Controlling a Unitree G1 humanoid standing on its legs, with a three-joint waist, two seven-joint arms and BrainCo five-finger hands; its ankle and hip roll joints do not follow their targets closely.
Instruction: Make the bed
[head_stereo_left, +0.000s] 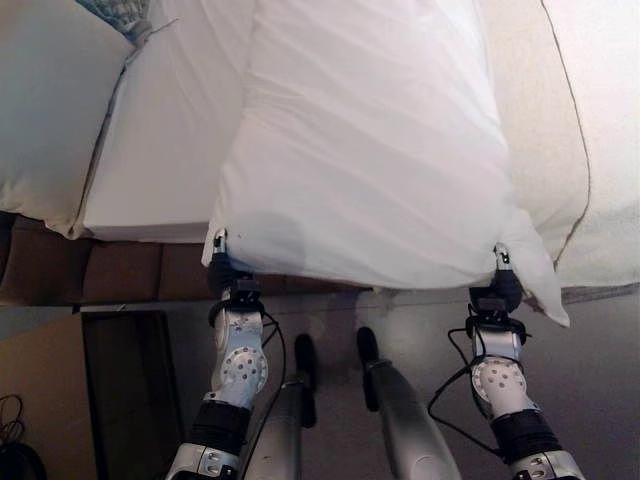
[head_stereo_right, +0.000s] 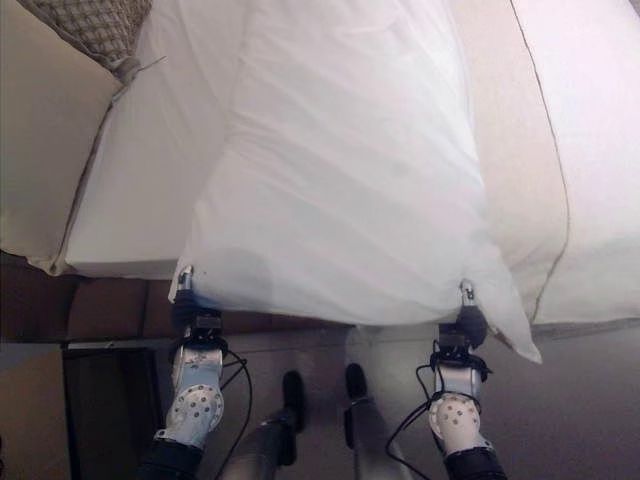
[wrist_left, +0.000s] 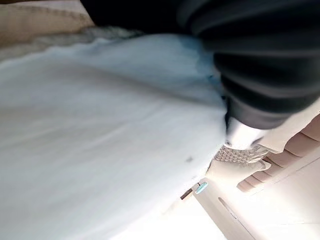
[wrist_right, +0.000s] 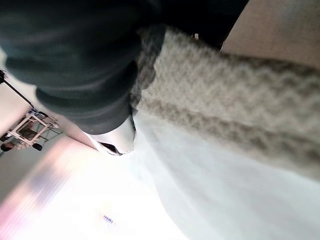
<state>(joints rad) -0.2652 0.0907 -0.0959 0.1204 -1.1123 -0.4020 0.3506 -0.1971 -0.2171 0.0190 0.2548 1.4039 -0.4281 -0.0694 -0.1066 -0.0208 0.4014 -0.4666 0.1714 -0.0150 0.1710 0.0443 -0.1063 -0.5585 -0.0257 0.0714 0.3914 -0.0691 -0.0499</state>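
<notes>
A big white pillow (head_stereo_left: 370, 140) lies lengthwise on the bed, its near end hanging past the mattress edge. My left hand (head_stereo_left: 222, 272) grips the pillow's near left corner from below, one silver finger showing over the cloth. My right hand (head_stereo_left: 502, 284) holds the near right corner the same way, just inside a loose corner flap (head_stereo_left: 545, 295). In the left wrist view the white pillow (wrist_left: 100, 140) lies close against the dark hand cover (wrist_left: 260, 60). The right wrist view has the pillow's white cloth (wrist_right: 225, 195) beside knitted beige cloth (wrist_right: 225, 100).
White sheet (head_stereo_left: 170, 150) covers the mattress left of the pillow, with a cream pillow (head_stereo_left: 45, 100) at the far left. A beige blanket (head_stereo_left: 570, 130) lies along the right. A brown padded bed frame (head_stereo_left: 110, 272) runs below the mattress; a dark box (head_stereo_left: 125, 390) stands on the floor.
</notes>
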